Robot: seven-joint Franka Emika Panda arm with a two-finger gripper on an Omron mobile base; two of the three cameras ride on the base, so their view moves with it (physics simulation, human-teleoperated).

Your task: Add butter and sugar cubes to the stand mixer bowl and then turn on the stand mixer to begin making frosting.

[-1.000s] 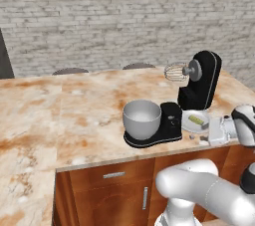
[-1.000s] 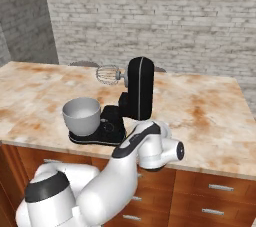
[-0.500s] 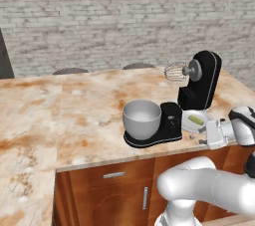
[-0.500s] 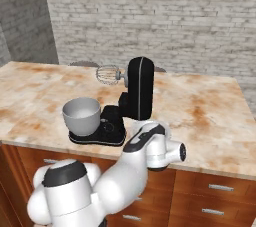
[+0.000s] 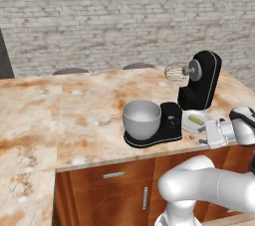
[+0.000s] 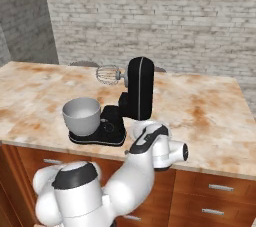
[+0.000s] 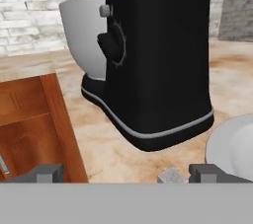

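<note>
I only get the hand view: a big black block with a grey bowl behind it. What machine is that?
Observer: It's the stand mixer. The left base view shows its head tilted back, with the whisk lifted above the stand mixer bowl.
Operator: And the white curve at my right edge?
Observer: That's a plate beside the mixer, with the butter lying on it.
Operator: Is anything in the bowl?
Observer: In the right base view it looks empty.

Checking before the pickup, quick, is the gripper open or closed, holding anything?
Gripper: open, holding nothing, low beside the stand mixer.
</note>
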